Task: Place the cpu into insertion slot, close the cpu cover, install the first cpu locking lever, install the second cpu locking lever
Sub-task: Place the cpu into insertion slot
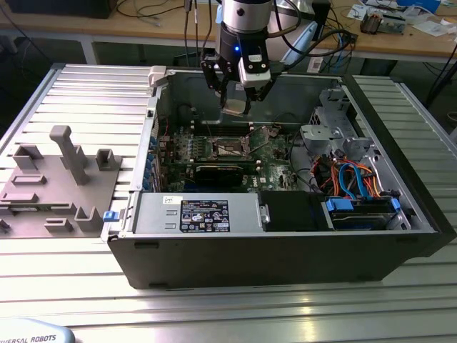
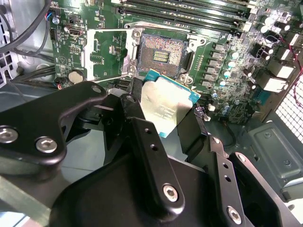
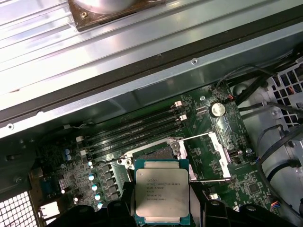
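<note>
Fingers [image 2: 137, 108]: clamped on the cpu [image 3: 162, 196] by its edges.
Gripper [image 1: 235, 104]: in the air over the motherboard [image 2: 227, 94], near the insertion slot [image 2: 161, 54].
Slot: bare, no chip seated.
Cpu cover [image 3: 222, 158]: swung open beside the slot.
Progress: nothing done; seating, cover closing and both locking steps remain.

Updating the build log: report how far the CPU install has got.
Nothing is finished yet. In hand: the gripper holds the cpu above the insertion slot, which is empty. The cpu cover stands swung open beside the slot. Left: seating the chip, closing the cover, and both lever steps.
</note>
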Action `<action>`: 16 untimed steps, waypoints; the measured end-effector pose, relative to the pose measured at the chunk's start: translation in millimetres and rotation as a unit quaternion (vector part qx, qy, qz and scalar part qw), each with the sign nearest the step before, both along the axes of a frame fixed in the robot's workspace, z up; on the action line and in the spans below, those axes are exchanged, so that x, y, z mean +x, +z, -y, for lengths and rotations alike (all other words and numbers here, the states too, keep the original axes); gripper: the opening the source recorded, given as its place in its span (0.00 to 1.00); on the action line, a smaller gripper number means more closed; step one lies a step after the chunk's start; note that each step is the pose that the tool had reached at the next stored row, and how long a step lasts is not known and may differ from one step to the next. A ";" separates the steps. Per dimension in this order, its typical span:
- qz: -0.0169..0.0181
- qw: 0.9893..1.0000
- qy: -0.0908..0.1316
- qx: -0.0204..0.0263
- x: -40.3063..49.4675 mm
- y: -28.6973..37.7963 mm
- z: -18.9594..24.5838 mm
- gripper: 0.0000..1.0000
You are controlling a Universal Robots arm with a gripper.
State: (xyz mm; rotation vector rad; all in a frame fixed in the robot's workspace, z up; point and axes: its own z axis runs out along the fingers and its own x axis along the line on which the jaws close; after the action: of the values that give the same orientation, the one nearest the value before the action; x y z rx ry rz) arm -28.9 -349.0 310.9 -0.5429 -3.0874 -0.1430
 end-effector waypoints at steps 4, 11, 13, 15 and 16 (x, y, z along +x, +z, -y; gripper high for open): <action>0.000 1.000 -0.001 0.000 0.0 0.0 0.0 0.54; 0.000 1.000 -0.003 0.000 0.0 -0.1 0.0 0.54; 0.000 1.000 -0.004 0.000 0.0 -0.2 0.0 0.54; 0.000 1.000 -0.004 0.000 0.0 -0.2 0.0 0.54; 0.000 1.000 -0.005 0.000 0.0 -0.2 0.0 0.54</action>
State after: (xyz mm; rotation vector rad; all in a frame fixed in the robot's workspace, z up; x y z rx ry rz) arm -28.9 -349.0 310.7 -0.5573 -3.0852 -0.1431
